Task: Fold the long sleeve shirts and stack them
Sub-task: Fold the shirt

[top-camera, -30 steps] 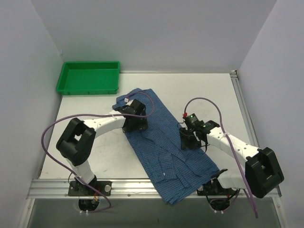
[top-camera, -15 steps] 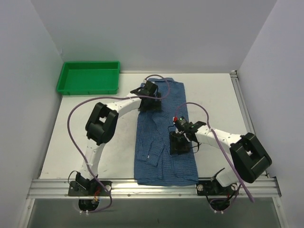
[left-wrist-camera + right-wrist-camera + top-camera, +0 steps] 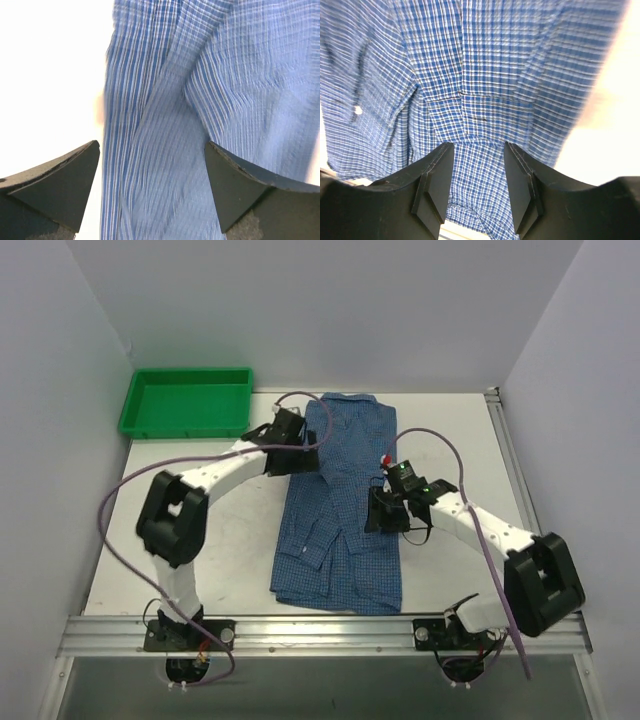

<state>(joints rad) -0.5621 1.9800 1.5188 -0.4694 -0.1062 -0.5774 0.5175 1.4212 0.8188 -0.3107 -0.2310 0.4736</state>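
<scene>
The blue fine-checked long sleeve shirt [image 3: 345, 530] lies lengthwise down the middle of the white table, its far end near the back edge and its hem near the front rail. My left gripper [image 3: 297, 450] is over the shirt's upper left edge. In the left wrist view it [image 3: 152, 145] is open, with striped-looking cloth [image 3: 160, 100] below and between the fingers. My right gripper [image 3: 385, 515] is over the shirt's right side at mid length. In the right wrist view it [image 3: 478, 145] is open above checked cloth [image 3: 485, 75], and a small white button [image 3: 358, 109] shows at the left.
A green plastic tray [image 3: 186, 403] stands at the back left corner. White walls close in the left, back and right sides. A metal rail [image 3: 320, 633] runs along the front edge by the arm bases. Purple cables loop from both arms.
The shirt went from lying diagonally and crumpled to lying straight along the table, now shifted slightly left. My left gripper moved up toward its top, then a little left. My right gripper moved slightly up and left.
</scene>
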